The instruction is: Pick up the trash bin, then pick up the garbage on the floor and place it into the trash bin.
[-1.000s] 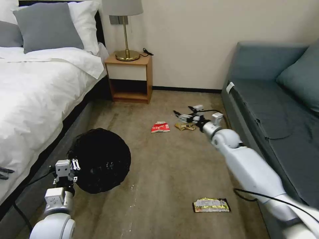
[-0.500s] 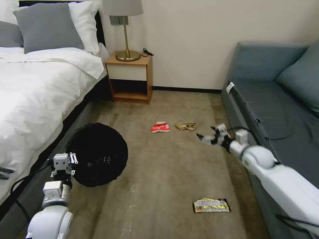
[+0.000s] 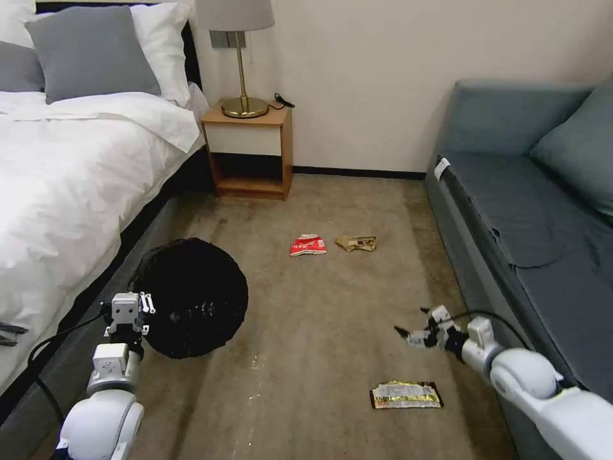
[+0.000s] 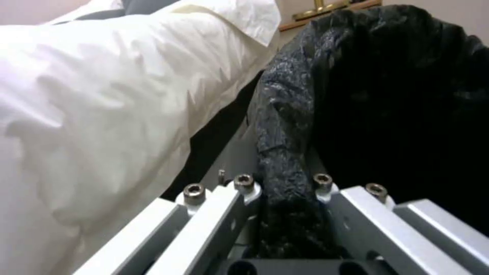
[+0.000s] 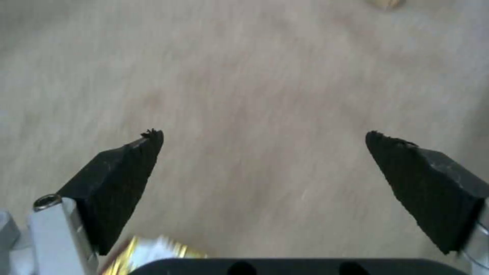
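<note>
Fingers [image 5: 120, 179] of the right gripper [image 3: 416, 327] are spread wide, holding nothing — it hangs over bare carpet [image 3: 332, 319], with the yellow-black wrapper [image 3: 406, 395] just beside it at about 6 o'clock. Left gripper [image 3: 131, 308] is clamped on the bag-lined rim of the trash bin [image 3: 191, 305], beside the bed [image 3: 57, 191]. Red-white snack bag [image 3: 308, 245] and brown paper wad [image 3: 356, 243] lie near each other toward 12 o'clock.

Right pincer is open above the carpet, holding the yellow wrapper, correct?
Not quite. The right pincer is open above the carpet but holds nothing; the right wrist view shows bare carpet between its fingers. The wrapper lies on the floor.
</note>
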Robot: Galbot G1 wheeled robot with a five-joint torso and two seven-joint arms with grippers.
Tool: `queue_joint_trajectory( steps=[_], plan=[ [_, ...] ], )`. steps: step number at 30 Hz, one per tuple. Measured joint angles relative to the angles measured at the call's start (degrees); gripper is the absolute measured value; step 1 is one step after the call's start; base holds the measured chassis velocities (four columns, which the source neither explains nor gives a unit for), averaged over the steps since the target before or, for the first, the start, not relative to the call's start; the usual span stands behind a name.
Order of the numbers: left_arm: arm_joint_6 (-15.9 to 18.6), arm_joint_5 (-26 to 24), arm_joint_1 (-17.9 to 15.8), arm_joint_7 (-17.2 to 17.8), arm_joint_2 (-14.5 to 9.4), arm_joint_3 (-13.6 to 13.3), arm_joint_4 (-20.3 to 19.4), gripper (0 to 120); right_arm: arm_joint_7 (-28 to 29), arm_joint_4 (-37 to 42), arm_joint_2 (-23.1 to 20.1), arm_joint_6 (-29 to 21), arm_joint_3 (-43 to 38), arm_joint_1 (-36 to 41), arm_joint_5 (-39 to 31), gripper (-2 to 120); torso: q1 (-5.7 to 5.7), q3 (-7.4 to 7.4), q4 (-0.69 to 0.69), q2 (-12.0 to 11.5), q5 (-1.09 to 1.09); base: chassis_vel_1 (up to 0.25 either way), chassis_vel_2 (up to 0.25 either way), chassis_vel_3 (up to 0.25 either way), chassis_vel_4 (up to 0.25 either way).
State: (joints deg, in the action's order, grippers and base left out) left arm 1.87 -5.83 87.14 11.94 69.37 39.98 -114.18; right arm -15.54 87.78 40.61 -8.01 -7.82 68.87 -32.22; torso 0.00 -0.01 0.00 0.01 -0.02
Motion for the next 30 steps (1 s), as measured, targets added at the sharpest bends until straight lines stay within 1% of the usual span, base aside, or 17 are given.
queue_joint_trajectory(
  steps=[3,9,14,17,25,30],
  plan=[
    [-0.5,-0.3,0.2,0.3,0.2,0.2,0.3,4,-0.2,-1.4,0.8,0.5,1.1,0.5,0.9,100,0.0,0.0,0.0,0.0,0.02,0.0,0.0,0.0,0.0],
    [-0.8,-0.8,0.8,0.5,0.9,0.4,0.3,4,-0.9,-7.5,5.2,2.3,5.8,0.0,3.9,100,0.0,0.0,0.01,0.0,0.0,0.0,0.0,0.0,0.0],
    [-1.3,-1.0,1.3,0.5,0.9,0.8,0.2,4,-1.1,-9.5,7.1,3.1,7.0,0.3,5.2,100,0.0,0.0,0.0,0.0,0.01,0.0,0.0,0.0,0.0],
    [-2.4,-1.2,2.1,0.5,0.8,1.2,0.4,4,-1.1,-11.7,8.7,3.9,7.4,0.0,6.2,100,0.0,0.0,0.01,0.0,0.01,0.0,0.0,0.0,0.0],
    [-3.1,-1.5,3.1,0.4,0.6,1.5,0.5,4,-2.5,-16.5,9.9,5.7,7.4,-1.0,8.3,100,0.0,0.0,0.01,0.0,0.01,0.0,0.0,0.0,0.0],
    [-3.1,-1.4,3.3,0.4,0.7,1.5,0.3,4,-3.4,-19.9,10.7,7.9,6.5,-1.0,10.5,100,0.0,0.0,0.0,0.0,0.02,0.0,0.0,0.0,0.0]
  ],
)
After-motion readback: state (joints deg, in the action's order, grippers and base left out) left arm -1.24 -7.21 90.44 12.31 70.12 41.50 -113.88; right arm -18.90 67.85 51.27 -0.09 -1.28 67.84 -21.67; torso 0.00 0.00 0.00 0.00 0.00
